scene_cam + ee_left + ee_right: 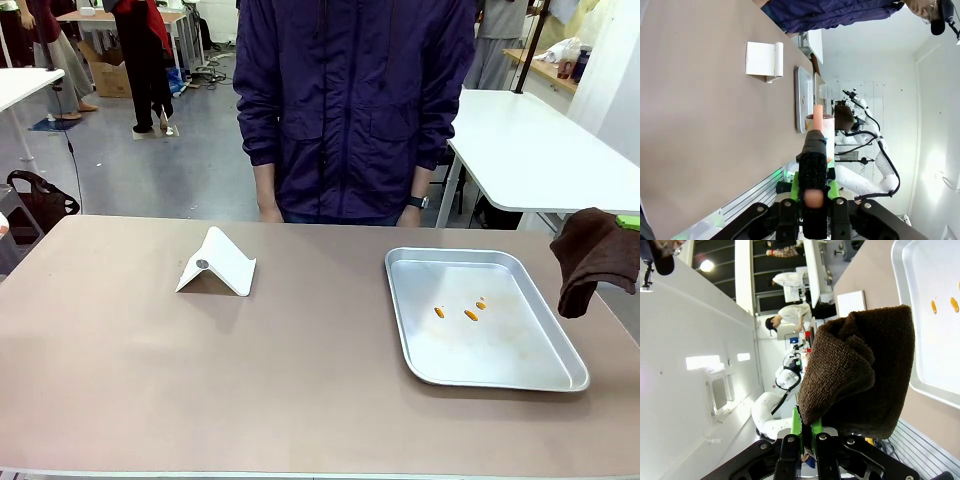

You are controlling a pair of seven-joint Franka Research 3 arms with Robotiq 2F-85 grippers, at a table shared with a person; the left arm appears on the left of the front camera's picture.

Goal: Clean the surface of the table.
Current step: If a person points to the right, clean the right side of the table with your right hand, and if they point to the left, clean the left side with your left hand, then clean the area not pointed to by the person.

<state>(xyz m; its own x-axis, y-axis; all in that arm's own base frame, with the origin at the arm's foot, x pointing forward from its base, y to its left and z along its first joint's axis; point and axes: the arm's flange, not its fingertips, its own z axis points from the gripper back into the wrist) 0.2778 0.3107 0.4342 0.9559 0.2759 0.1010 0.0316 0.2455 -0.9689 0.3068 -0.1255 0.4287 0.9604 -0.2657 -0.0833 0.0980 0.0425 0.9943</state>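
Note:
The brownish-taupe table (250, 380) spans the front view; it also appears in the left wrist view (700, 125). At the table's right edge my right gripper (807, 432) is shut on a dark brown cloth (860, 370) (595, 258), which hangs above the table beside the tray. My left gripper (814, 192) is shut on a black, rough-surfaced tool (814, 160) with salmon-orange ends, held off the table's near edge. A person in a dark purple jacket (350, 100) stands at the far side, hands down.
A silver metal tray (500, 355) at the right holds a few small orange bits (470, 314). A white folded stand (215, 265) sits left of centre. White-topped tables (530, 150) stand behind the person.

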